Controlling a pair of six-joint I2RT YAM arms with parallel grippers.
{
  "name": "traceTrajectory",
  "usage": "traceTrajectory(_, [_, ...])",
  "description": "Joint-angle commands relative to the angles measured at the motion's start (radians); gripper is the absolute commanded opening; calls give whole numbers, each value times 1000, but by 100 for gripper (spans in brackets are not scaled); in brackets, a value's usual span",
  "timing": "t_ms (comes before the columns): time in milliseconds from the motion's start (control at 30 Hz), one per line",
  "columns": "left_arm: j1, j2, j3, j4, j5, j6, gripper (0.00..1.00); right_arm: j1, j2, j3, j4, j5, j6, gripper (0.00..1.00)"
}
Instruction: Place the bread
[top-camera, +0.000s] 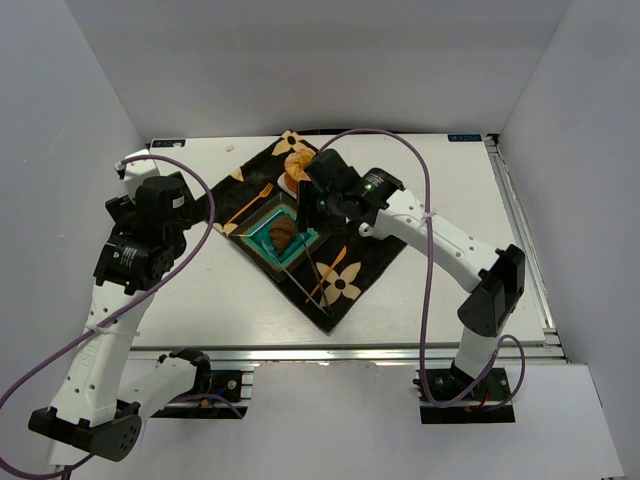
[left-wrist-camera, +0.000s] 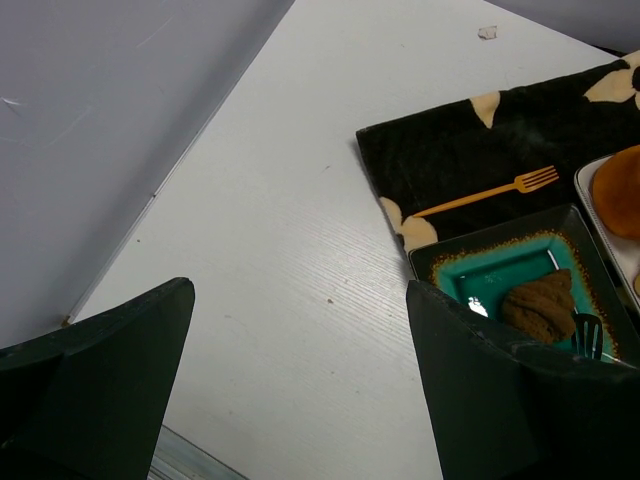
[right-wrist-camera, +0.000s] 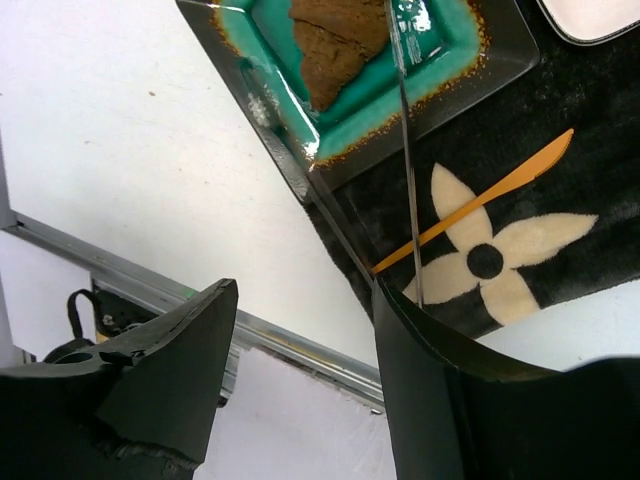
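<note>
The bread (top-camera: 283, 234), a small dark brown ridged croissant, lies on a teal square plate (top-camera: 262, 243) with a dark rim on the black flowered mat. It also shows in the right wrist view (right-wrist-camera: 335, 35) and the left wrist view (left-wrist-camera: 540, 305). My right gripper (top-camera: 312, 218) hovers just right of the plate; its jaws (right-wrist-camera: 305, 290) are open and empty. My left gripper (top-camera: 160, 215) is raised over the bare table left of the mat, open and empty (left-wrist-camera: 300, 290).
Thin tongs (right-wrist-camera: 405, 150) rest with their tips in the plate and trail onto the mat (top-camera: 310, 285). An orange knife (right-wrist-camera: 480, 200) and an orange fork (left-wrist-camera: 490, 192) lie on the mat. A white plate with golden bread (top-camera: 297, 165) sits behind.
</note>
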Motion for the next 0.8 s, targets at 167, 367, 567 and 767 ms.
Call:
traceTrajectory(167, [-5, -18, -6, 10, 7, 5, 98, -1, -26, 13, 18, 1, -9, 64])
traceTrajectory(367, [-5, -19, -12, 16, 14, 3, 98, 74, -51, -111, 120, 63, -169, 88])
traceTrajectory(567, [-5, -18, -18, 19, 27, 0, 98, 138, -52, -326, 297, 176, -247, 89])
traceTrajectory(767, [-5, -24, -18, 15, 20, 6, 98, 154, -72, -487, 484, 239, -328, 89])
